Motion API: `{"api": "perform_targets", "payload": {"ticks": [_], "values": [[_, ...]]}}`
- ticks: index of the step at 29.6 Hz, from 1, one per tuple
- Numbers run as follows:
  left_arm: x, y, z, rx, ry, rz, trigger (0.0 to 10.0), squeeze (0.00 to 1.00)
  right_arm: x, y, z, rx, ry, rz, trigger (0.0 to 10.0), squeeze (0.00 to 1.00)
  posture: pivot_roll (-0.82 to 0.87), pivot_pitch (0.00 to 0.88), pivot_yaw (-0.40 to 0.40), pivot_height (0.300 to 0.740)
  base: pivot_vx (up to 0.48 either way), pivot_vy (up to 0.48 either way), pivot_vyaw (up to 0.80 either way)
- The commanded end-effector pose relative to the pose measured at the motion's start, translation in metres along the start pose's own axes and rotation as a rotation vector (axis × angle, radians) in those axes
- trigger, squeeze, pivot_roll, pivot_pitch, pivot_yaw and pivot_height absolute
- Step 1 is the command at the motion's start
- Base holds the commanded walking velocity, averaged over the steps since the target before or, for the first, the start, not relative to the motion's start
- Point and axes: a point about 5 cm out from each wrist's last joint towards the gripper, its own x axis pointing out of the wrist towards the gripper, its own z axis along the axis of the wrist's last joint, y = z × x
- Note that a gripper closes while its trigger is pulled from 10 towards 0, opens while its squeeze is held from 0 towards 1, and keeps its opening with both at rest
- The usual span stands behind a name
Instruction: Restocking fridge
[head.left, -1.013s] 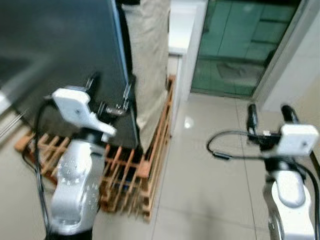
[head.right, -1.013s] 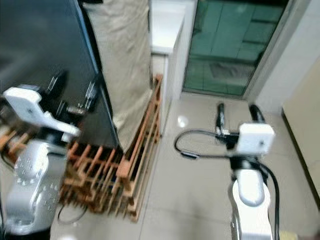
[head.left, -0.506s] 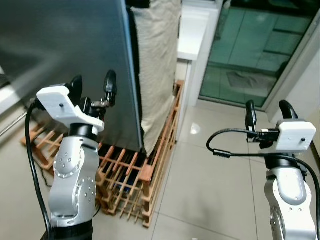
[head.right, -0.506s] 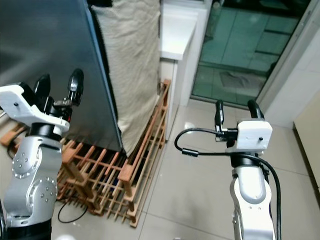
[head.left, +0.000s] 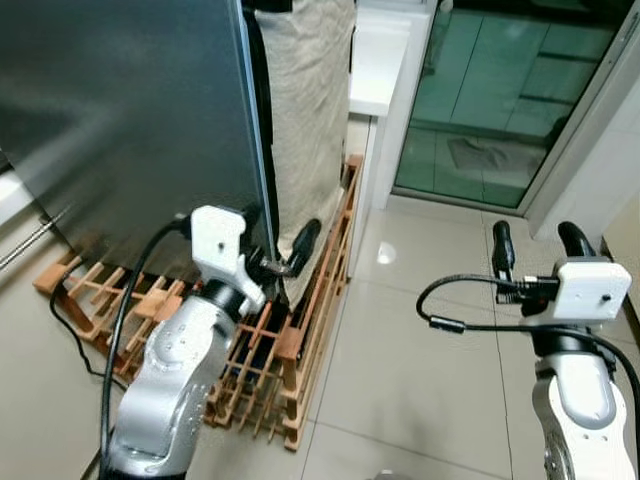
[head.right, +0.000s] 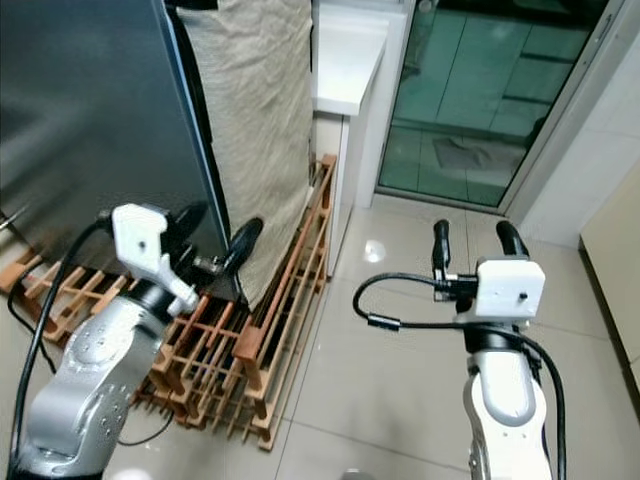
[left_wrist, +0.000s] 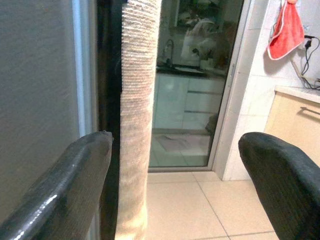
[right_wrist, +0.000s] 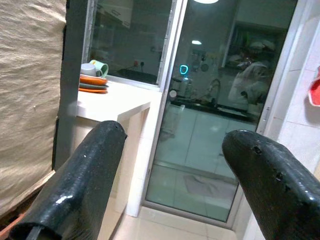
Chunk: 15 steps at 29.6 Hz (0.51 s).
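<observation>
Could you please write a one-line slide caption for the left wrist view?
Open left hand faces the fridge door's edge and hanging beige cloth.

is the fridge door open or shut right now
Shut, as far as shows: the fridge door lies flat and closed, with the open left gripper at its right edge.

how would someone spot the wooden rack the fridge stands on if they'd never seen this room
Start at the tall dark grey fridge on the left of the room. At its foot, on the pale tiled floor, lies the slatted wooden rack, reaching out past the fridge's front edge, with the left gripper open just above it. It is the only orange-brown latticed thing there; the beige cloth hanging beside it is soft and plain.
</observation>
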Motion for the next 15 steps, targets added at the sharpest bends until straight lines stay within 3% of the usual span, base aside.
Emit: {"api": "perform_targets", "payload": {"ticks": [1, 3, 15], "values": [[0.003, 0.004, -0.004, 0.011, 0.021, 0.033, 10.0, 0.00, 0.003, -0.003, -0.002, 0.002, 0.007, -0.009, 10.0, 0.00, -0.10, 0.000, 0.010, 0.731, 0.000, 0.000, 0.00], [0.014, 0.009, -0.002, 0.003, 0.009, 0.081, 10.0, 0.00, 0.004, -0.004, -0.006, 0.003, 0.027, -0.003, 10.0, 0.00, -0.11, 0.000, 0.008, 0.731, 0.000, 0.000, 0.00], [0.024, 0.013, 0.006, -0.047, -0.018, 0.109, 10.0, 0.00, 0.001, -0.006, -0.011, -0.009, 0.043, -0.005, 10.0, 0.00, -0.12, 0.000, 0.018, 0.731, 0.000, 0.000, 0.00]]}}
